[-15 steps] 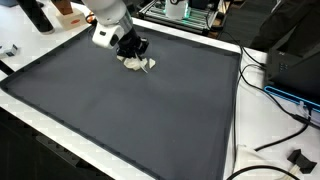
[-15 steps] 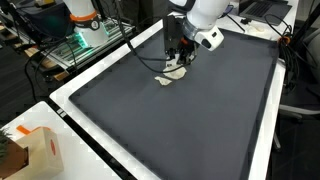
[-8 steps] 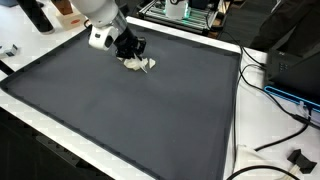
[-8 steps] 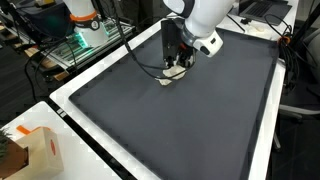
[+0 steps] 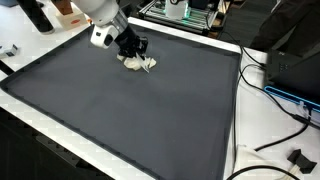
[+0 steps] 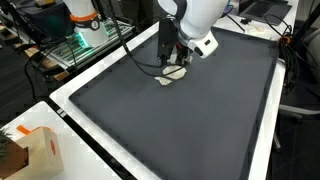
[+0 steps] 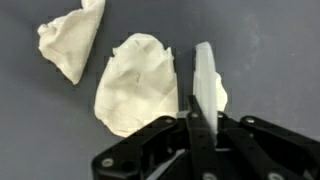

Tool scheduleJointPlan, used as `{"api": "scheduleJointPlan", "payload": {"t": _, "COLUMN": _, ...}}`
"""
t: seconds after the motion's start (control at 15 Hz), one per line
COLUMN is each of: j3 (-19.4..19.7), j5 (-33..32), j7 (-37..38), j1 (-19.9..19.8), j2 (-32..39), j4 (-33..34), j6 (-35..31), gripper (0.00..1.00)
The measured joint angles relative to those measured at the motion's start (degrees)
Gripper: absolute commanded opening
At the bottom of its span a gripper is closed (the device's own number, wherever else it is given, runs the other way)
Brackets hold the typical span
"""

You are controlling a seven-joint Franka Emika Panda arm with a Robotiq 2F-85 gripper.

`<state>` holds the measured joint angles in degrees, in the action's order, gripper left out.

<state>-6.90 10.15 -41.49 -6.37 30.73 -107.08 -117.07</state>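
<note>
Just beneath the claw point(image 7: 203, 58) lie some pale pieces point(image 7: 135, 88).

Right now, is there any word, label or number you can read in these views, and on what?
None can be read.
The brown cardboard box has orange markings, but they are too blurred to read.
The pale crumpled pieces by the tool show no print.
</note>
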Motion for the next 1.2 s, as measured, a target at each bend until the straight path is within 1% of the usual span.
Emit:
{"api": "scheduleJointPlan", "payload": {"t": 0.4, "j3": 0.1, "j5": -0.9, "j7": 5.0, "j1": 1.4, "j2": -4.5, "j4": -6.8, "j6": -7.5, "gripper": 0.01}}
{"api": "scheduleJointPlan", "payload": {"t": 0.73, "j3": 0.1, "j5": -4.2, "j7": 8.9, "j1": 3.2, "j2": -8.3, "j4": -12.5, "j6": -14.2, "gripper": 0.01}}
{"api": "scheduleJointPlan", "payload": {"t": 0.93, "j3": 0.1, "j5": -6.4, "j7": 11.0, "j1": 4.1, "j2": -10.3, "j4": -15.4, "j6": -16.7, "gripper": 0.01}}
{"api": "scheduleJointPlan", "payload": {"t": 1.2, "j3": 0.1, "j5": -8.8, "j7": 13.5, "j1": 4.8, "j2": -13.8, "j4": -18.5, "j6": -17.9, "gripper": 0.01}}
